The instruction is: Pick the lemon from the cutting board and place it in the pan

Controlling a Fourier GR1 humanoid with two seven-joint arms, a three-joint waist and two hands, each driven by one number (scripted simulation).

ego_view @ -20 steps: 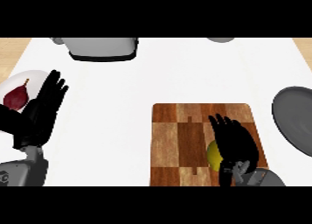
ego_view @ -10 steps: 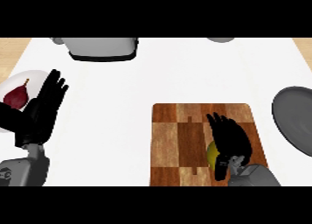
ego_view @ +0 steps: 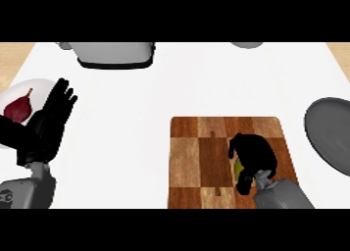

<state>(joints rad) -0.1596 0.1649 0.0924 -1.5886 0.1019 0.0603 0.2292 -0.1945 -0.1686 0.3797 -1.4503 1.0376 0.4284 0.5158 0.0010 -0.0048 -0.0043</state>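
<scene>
Right robot hand (ego_view: 253,156): fingers curled down over the lemon (ego_view: 237,169), which shows only as a thin yellow-green sliver at the hand's left edge — the fruit appears to be enclosed in the grasp, though most of it is hidden. The lemon sits on the right half of the wooden cutting board (ego_view: 199,157), toward its near end; whether it touches the board surface cannot be told.

Left robot hand (ego_view: 48,122): open, fingers straight and pointing away, resting at the left side of the worktop (ego_view: 185,88), overlapping the white plate (ego_view: 22,88) that carries a dark red fruit (ego_view: 19,108).

The pan (ego_view: 337,137) lies at the right edge, just beside the board, nothing visible inside it. A grey pot-like vessel (ego_view: 113,53) stands at the far edge; a small grey object (ego_view: 247,44) is cut off at the top — nothing lies between board and pan.
</scene>
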